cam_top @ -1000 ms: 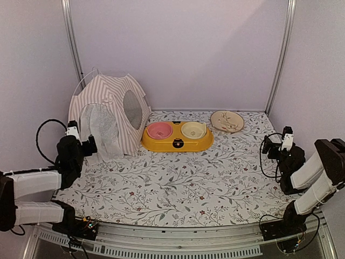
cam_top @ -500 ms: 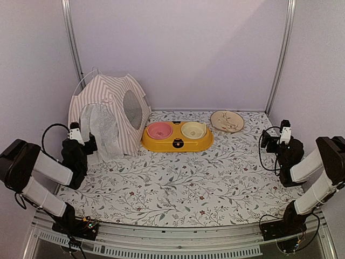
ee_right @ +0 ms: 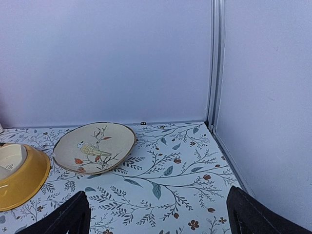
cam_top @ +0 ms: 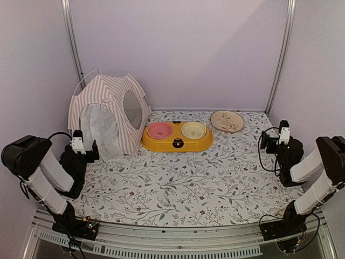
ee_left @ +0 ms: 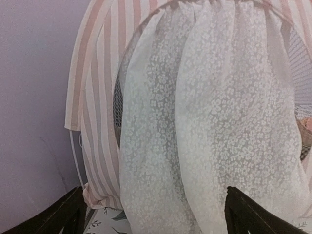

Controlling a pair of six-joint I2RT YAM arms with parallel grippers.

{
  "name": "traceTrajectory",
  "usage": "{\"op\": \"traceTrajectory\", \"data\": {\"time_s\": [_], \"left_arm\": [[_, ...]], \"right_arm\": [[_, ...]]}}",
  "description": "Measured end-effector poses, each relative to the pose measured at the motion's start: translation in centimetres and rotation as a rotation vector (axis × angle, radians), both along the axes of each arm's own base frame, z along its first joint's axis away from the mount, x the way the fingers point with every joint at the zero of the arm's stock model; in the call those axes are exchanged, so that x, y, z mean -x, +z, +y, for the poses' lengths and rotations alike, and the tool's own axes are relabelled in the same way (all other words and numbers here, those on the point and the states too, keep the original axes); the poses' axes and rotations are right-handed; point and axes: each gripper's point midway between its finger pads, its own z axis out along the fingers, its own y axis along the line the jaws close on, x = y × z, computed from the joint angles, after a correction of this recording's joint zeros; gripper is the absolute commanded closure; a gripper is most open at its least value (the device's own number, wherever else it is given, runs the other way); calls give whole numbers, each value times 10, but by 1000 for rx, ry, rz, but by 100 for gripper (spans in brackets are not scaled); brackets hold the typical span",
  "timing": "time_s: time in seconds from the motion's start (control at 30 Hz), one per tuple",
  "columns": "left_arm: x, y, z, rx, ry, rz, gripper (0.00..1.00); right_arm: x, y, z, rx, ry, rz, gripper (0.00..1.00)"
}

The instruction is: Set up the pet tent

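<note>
The pink-and-white striped pet tent (cam_top: 110, 97) stands upright in the back left corner, a round mesh window (cam_top: 132, 109) on its right side and a sheer white door flap (cam_top: 101, 128) in front. In the left wrist view the door flap (ee_left: 209, 126) fills the frame, framed by striped fabric (ee_left: 97, 97). My left gripper (cam_top: 86, 149) sits just in front of the flap, open and holding nothing. Far from the tent, my right gripper (cam_top: 275, 141) hovers open by the right wall with nothing between its fingers.
A yellow double pet bowl (cam_top: 177, 135) sits right of the tent. A bird-painted plate (cam_top: 227, 121) lies at the back right, also seen as the plate (ee_right: 94, 147) in the right wrist view. Walls and metal posts (cam_top: 280, 56) close three sides around the floral mat (cam_top: 183, 183).
The left arm has folded back and its gripper moved slightly down, staying before the flap. The right gripper edged a little toward the back. Both stayed open.
</note>
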Motion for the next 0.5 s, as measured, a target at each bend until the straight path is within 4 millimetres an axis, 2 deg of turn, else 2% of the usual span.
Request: {"op": "traceTrajectory", "data": {"time_s": [0.5], "left_arm": [[-5,8,-3,-2,-14,-26,1]], "right_arm": [[0,0,0,0,0,0,1]]}}
